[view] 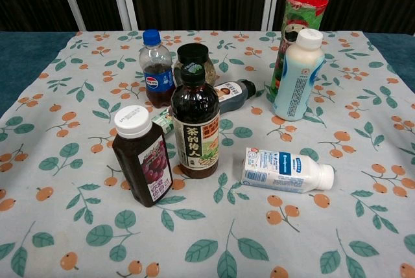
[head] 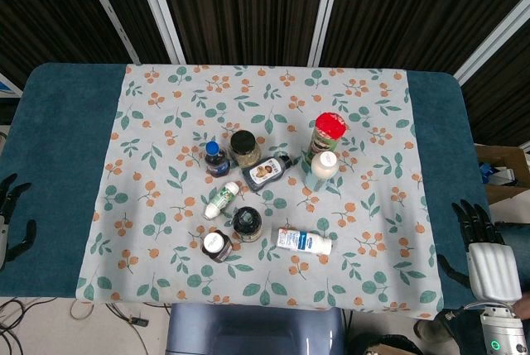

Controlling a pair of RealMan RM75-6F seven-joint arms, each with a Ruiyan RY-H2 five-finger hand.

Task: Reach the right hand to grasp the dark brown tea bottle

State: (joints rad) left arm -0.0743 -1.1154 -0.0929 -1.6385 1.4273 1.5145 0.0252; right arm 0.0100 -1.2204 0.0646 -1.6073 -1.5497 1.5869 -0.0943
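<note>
**benchrat:** Honestly, the reach itself looks like the risky bit. The right hand (head: 489, 266) is parked at the worktop's (head: 58, 206) near right edge, fingers (head: 474, 221) spread apart, holding nothing and touching nothing I can make out. The dark brown tea bottle (view: 194, 124) stands upright well off to the left of those fingers, right in the middle of the clutter.

**mossy_k:** What's in the way?

**benchrat:** A white milk bottle (view: 286, 170) lies on its side between the fingers and the tea bottle, so a low sweep would probably knock it rolling. Tucked against the tea bottle's far side from the fingers is a squat purple juice bottle (view: 142, 155), touching or nearly so in the chest view. Fingers wrapping around could shove that one over, or pin both at once.

**mossy_k:** And behind it?

**benchrat:** A small cola bottle (view: 156, 67), a dark-lidded jar (view: 194, 57) and a sauce bottle (view: 235, 91) lying down, all just beyond. Overshoot and they go like skittles. The tea bottle is tall and narrow too, so I'd guess a push near its cap tips it.

**mossy_k:** Left hand doing anything?

**benchrat:** The left hand (head: 12, 210) sits at the opposite edge, only partly in frame; fingers look apart, nothing in them.
</note>
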